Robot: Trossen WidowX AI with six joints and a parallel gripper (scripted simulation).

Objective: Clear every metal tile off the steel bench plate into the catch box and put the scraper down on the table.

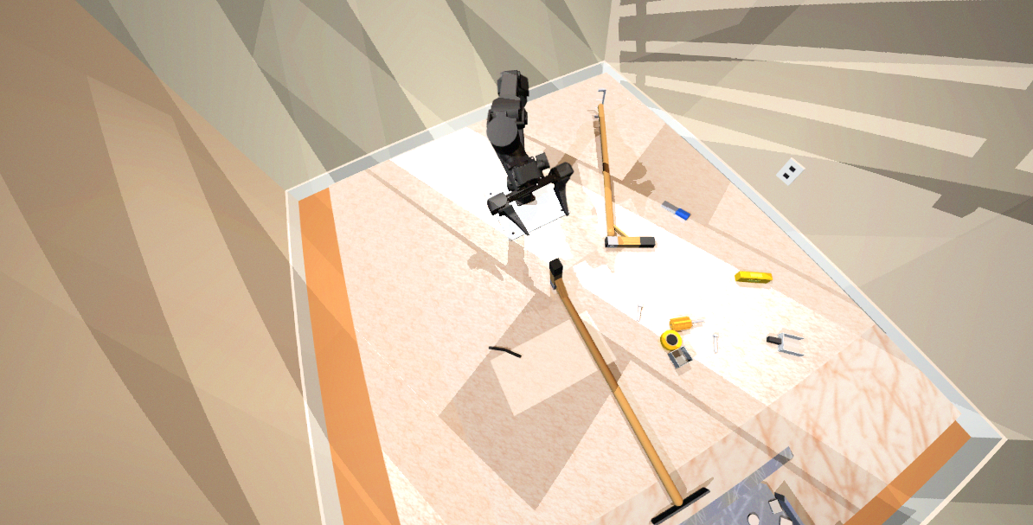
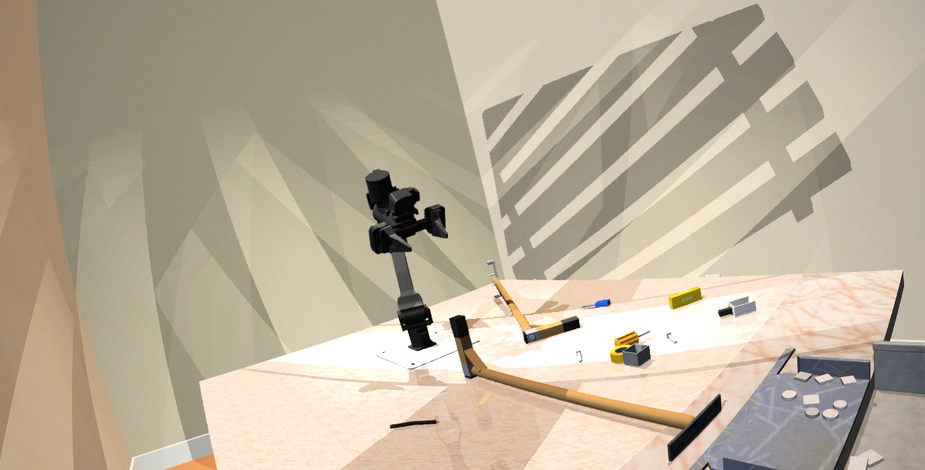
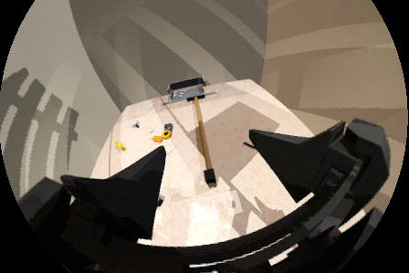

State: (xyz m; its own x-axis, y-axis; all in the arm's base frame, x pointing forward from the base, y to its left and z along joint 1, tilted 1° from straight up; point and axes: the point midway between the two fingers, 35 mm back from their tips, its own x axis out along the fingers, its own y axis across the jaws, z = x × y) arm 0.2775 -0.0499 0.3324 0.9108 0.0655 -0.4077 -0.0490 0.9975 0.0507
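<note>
Lying long and wooden, the scraper (image 1: 619, 391) (image 2: 569, 393) (image 3: 203, 137) has 1 black blade; the jaws (image 1: 548, 223) (image 2: 428, 242) gape wide, gripping nothing.

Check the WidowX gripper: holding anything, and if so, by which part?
Nothing is held. The black gripper is open, clear of the long wooden-handled scraper on the table.

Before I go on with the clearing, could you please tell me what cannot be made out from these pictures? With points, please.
- Catch box (image 2: 899, 366): the exterior view's right edge cuts it off, so its full contents stay unknown.
- Bench plate (image 1: 734, 502) (image 2: 760, 430): the top view's lower edge crops it; not every tile shows there.
- Tiles (image 3: 179, 94): too small in the wrist view to count.
- Level's (image 2: 685, 297) lettering: too small in the exterior view.
</note>
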